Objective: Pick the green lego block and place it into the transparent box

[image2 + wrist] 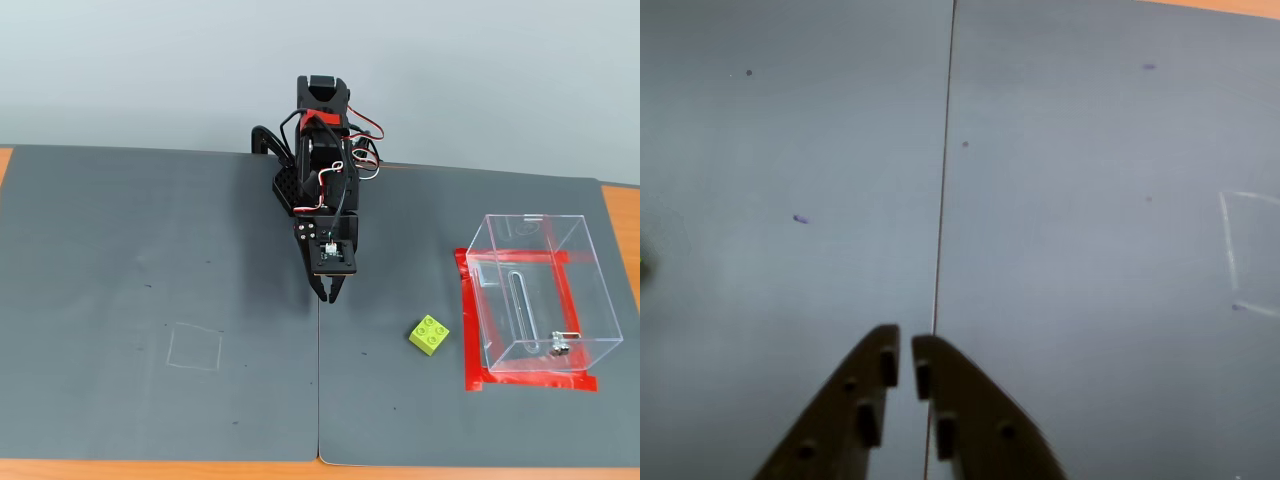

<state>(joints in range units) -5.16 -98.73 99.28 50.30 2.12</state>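
In the fixed view the green lego block [428, 334] lies on the dark grey mat, right of the seam and just left of the transparent box [540, 295]. The box stands on a red tape frame [470, 330], a small metal latch on its near wall. My gripper [328, 294] hangs over the mat seam, well to the upper left of the block, and points down. In the wrist view the gripper [905, 340] is shut, its tips nearly touching and holding nothing. A faint green blur [643, 265] at that view's left edge may be the block. The box is out of the wrist view.
The mat [150, 250] is made of two sheets that meet at a seam [319, 400]. A faint chalk square [195, 347] is drawn on the left sheet and also shows in the wrist view [1240, 255]. Orange table edge [620, 215] runs past the mat on the right.
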